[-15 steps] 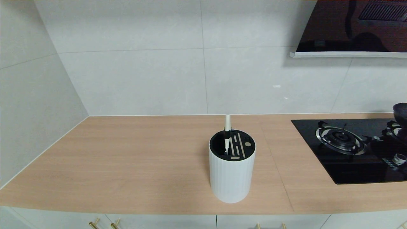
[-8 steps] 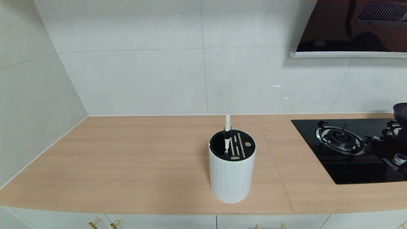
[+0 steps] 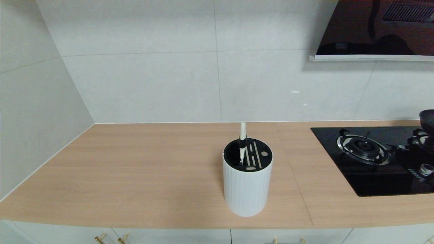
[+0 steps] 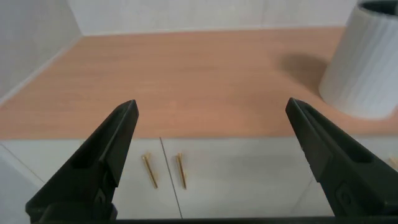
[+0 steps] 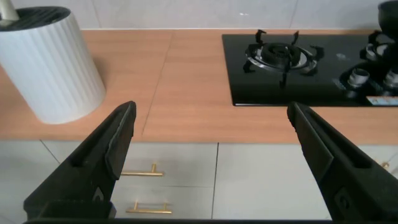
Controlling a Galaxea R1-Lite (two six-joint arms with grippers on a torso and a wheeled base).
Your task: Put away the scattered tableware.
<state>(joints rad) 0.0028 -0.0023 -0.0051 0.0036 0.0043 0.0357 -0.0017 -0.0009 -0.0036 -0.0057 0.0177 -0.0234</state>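
Observation:
A white ribbed utensil holder (image 3: 247, 184) stands near the front edge of the wooden countertop (image 3: 142, 169); its black top has slots and an open well. One utensil with a white and black handle (image 3: 242, 140) stands upright in the well. The holder also shows in the left wrist view (image 4: 367, 59) and the right wrist view (image 5: 50, 62). My left gripper (image 4: 211, 124) is open, held in front of the counter edge, below and to the left of the holder. My right gripper (image 5: 211, 124) is open too, in front of the counter, to the right of the holder.
A black gas hob (image 3: 376, 156) with burner rings sits on the right of the countertop, under a dark range hood (image 3: 376, 30). Tiled walls close the back and left. White cabinet doors with gold handles (image 4: 165, 171) hang below the counter edge.

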